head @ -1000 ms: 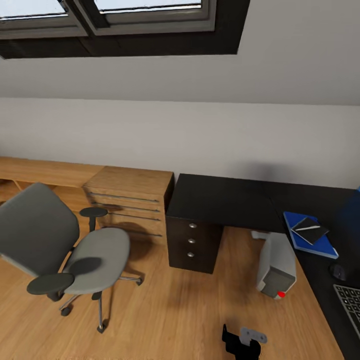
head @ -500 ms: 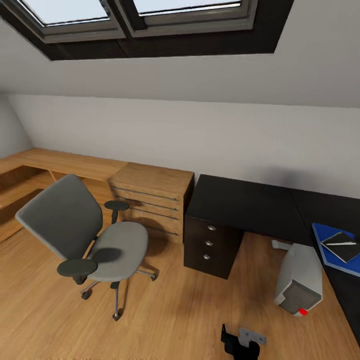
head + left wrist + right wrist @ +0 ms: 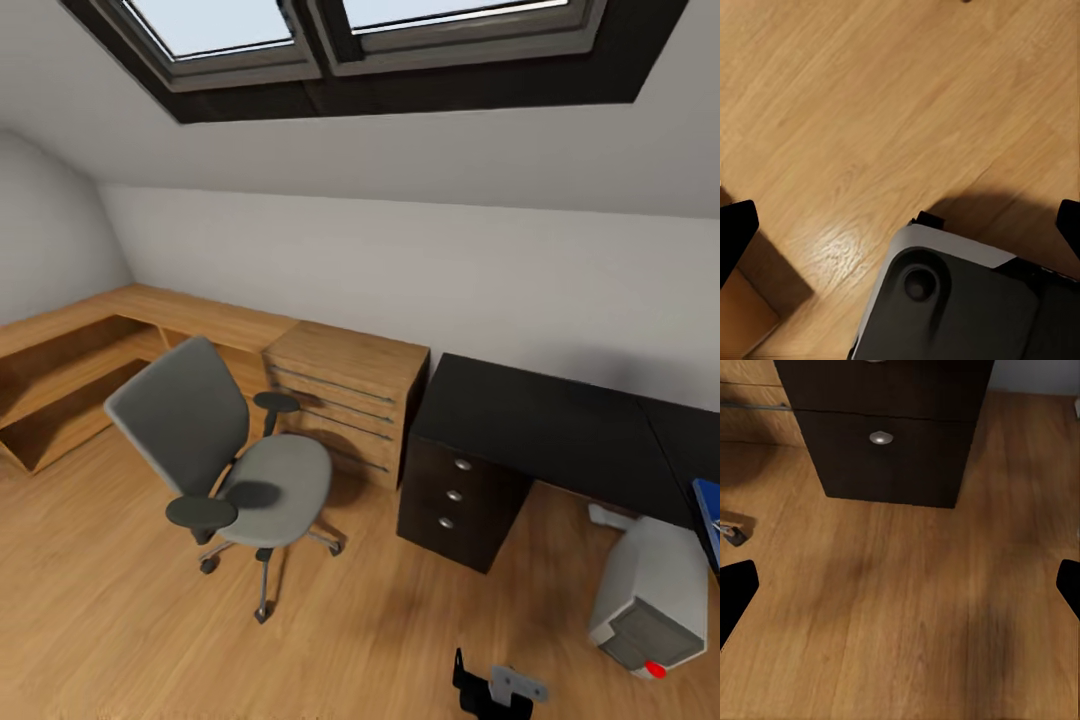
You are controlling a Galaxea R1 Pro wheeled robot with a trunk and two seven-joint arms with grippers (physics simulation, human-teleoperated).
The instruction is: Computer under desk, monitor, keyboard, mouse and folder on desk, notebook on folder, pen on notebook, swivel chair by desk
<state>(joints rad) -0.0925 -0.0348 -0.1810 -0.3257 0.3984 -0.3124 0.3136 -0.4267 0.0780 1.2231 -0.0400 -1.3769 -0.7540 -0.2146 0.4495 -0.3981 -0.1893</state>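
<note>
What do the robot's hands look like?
In both wrist views the fingertips are plain black wedges at the picture's edges. The head view shows a black arm part with a small grey metal bracket holding two holes.

Warm wood-plank floor (image 3: 120, 600), matt grey padded swivel chair (image 3: 230, 460), glossy black desk (image 3: 540, 420), light wooden cabinet (image 3: 345, 395)

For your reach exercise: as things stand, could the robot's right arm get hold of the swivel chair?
Probably not yet. The swivel chair stands across open wooden floor, apart from the robot; nothing blocks the way, but the base would likely need to roll closer.
</note>
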